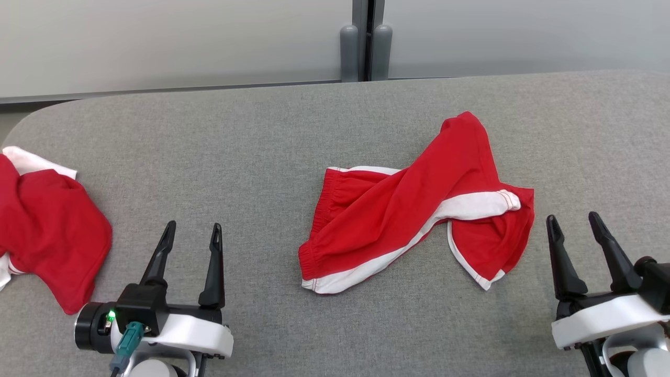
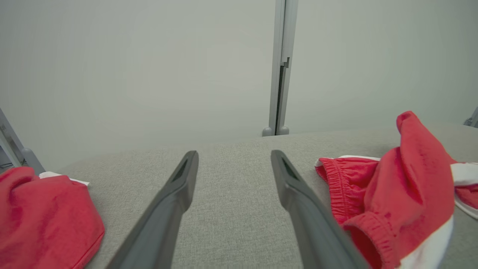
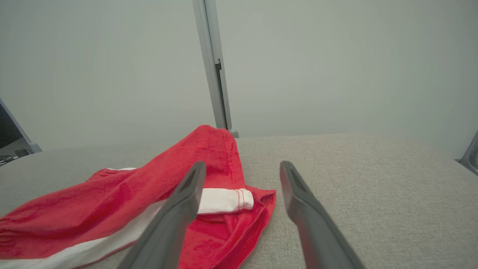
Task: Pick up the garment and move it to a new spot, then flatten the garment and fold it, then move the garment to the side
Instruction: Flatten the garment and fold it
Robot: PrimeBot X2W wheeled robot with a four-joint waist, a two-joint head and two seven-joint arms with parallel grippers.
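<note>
The red cloth shorts with white edges lie twisted on the grey cloth-covered table, a bit right of the middle, near the right gripper and well apart from the left gripper. Both sets of jaws are spread wide and hold nothing. To lift the shorts well, I think each gripper should pinch one end and stay off the other red cloth pile at the left

The garment is bright red with white side stripes and hem piping (red stitching on the white cuff). The second garment is red with white, perhaps matching. The bench is heathered grey.
</note>
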